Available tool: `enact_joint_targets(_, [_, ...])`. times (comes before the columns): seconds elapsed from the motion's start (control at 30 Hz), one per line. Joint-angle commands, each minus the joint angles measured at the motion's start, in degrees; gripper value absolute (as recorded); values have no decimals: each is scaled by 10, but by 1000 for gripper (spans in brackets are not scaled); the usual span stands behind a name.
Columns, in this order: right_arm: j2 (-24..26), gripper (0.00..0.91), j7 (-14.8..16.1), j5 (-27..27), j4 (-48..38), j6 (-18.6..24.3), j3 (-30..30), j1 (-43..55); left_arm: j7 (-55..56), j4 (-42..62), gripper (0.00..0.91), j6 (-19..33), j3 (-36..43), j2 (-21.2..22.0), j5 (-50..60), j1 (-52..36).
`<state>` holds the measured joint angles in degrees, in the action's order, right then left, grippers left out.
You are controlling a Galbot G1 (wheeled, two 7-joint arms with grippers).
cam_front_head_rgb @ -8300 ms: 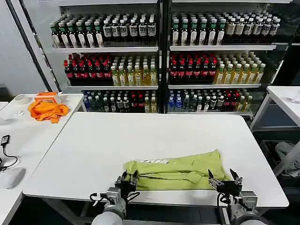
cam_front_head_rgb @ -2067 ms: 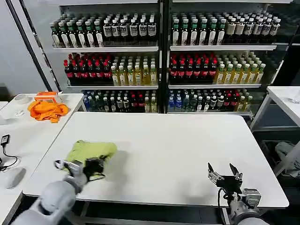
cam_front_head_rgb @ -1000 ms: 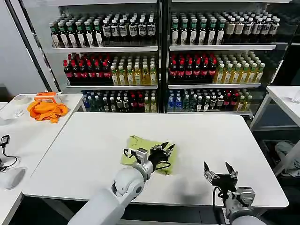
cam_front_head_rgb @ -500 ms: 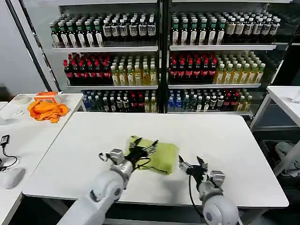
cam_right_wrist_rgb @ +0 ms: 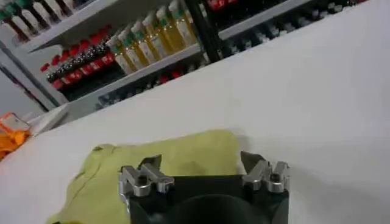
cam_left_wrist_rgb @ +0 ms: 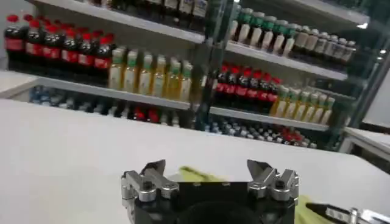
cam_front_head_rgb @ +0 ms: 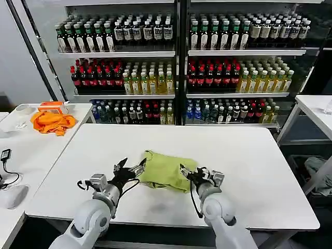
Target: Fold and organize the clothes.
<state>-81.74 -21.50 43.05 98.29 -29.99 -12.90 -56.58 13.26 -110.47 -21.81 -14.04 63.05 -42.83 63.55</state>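
With both the left gripper [cam_front_head_rgb: 127, 169] and right gripper [cam_front_head_rgb: 196, 175] spread wide beside the folded T-shirt [cam_front_head_rgb: 165, 170], they'd best square its edges gently.

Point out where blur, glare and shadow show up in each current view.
Head view: the T-shirt is sharp and casts a soft shadow on the table; faint glare streaks the cooler doors. Left wrist view: the bottles and the left end effector look soft, motion-blurred. Right wrist view: the right end effector is fairly crisp, the shelves behind it out of focus.
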Motion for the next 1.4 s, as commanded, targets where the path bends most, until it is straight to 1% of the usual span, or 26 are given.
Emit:
enact_joint_targets(0.03, [-27,30,-31,33,-54,1,15,42,2,-20,907,2,-39,-12,-1,40])
enact_joint_targets(0.07, [-26,0,-31,33,-50,1,14,38,2,-21,907,1,-39,-12,-2,41])
enact_joint_targets(0.3, [-14,0,-32,28,-50,2,3,37,0,-23,907,-2,-37,-14,-1,44])
enact_joint_targets(0.6, [4,0,-20,9,-73,3,-12,59,-1,-22,907,-2,-35,-13,-2,47])
enact_joint_targets(0.8, [42,0,-4,-2,-95,-8,-17,85,-2,-24,907,-2,-33,-12,-3,51])
enact_joint_targets(0.93, [71,0,14,-15,-109,-14,-21,99,-2,-29,907,-3,-31,-10,-3,52])
enact_joint_targets(1.13, [115,0,45,-61,-119,-19,-22,110,-2,-34,907,-4,-28,-9,-3,54])
enact_joint_targets(1.2, [129,0,70,-94,-118,-19,-24,110,-2,-37,907,-4,-27,-8,-2,55])
enact_joint_targets(1.23, [132,0,76,-109,-117,-18,-23,110,-2,-38,907,-5,-26,-6,-1,55])
enact_joint_targets(1.27, [135,282,85,-131,-112,-17,-24,108,-2,-38,907,-5,-26,-5,0,56])
enact_joint_targets(1.3, [138,635,92,-149,-104,-14,-24,104,-2,-39,907,-5,-24,-3,2,56])
enact_joint_targets(1.33, [139,907,94,-154,-97,-7,-25,101,-2,-40,907,-4,-23,-2,5,56])
enact_joint_targets(1.4, [141,907,99,-184,-70,43,-31,82,-2,-42,907,-4,-22,0,10,56])
